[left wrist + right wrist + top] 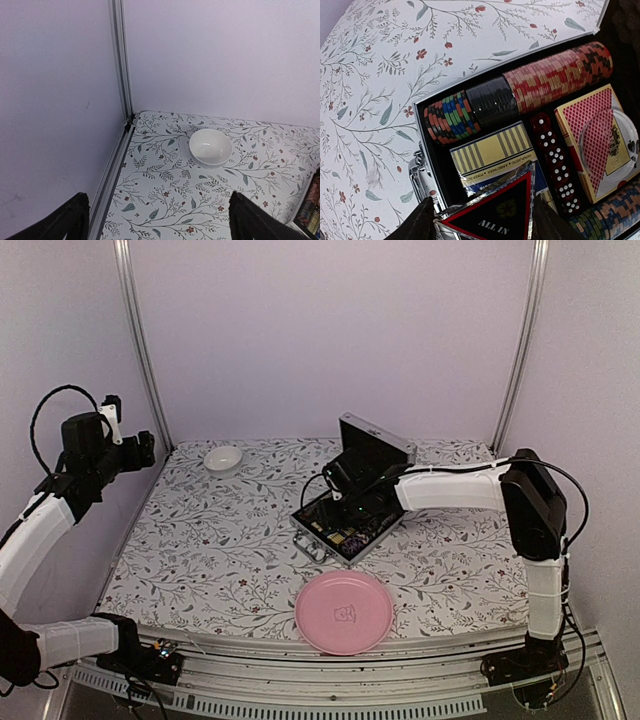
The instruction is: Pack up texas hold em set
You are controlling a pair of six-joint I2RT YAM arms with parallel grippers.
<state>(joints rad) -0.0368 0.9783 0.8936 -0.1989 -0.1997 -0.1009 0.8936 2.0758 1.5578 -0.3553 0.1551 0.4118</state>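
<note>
We found the right gripper [485, 227] lowered into the open silver metal hinged case [318, 546]. Its jaws were closed part-way on a black triangular "ALL IN" plaque with a red border [492, 212]. The plaque filled the gap from finger to finger, so we judged it held. Just beyond the gripper lay a yellow-striped card deck [490, 150], and further out a row of mixed-colour poker chips [520, 95]. Off to one side of the gripper sat a line of red dice [555, 160], then a red-backed card deck [592, 142] with a clear round button [617, 145] resting on it.

The left gripper [160, 225] hung high and well apart from the case, jaws wide and empty. A small white bowl [210, 146] sat on the floral counter [165, 195] ahead of it.

The step in hand, we judged, was laying the plaque in. To do it well we would lower it flat over the yellow-striped deck and keep it clear of the dice. We would release only once it rested, so nothing stood proud of the chip rows. The lid [375, 440] stood raised behind the gripper, not yet closed.
</note>
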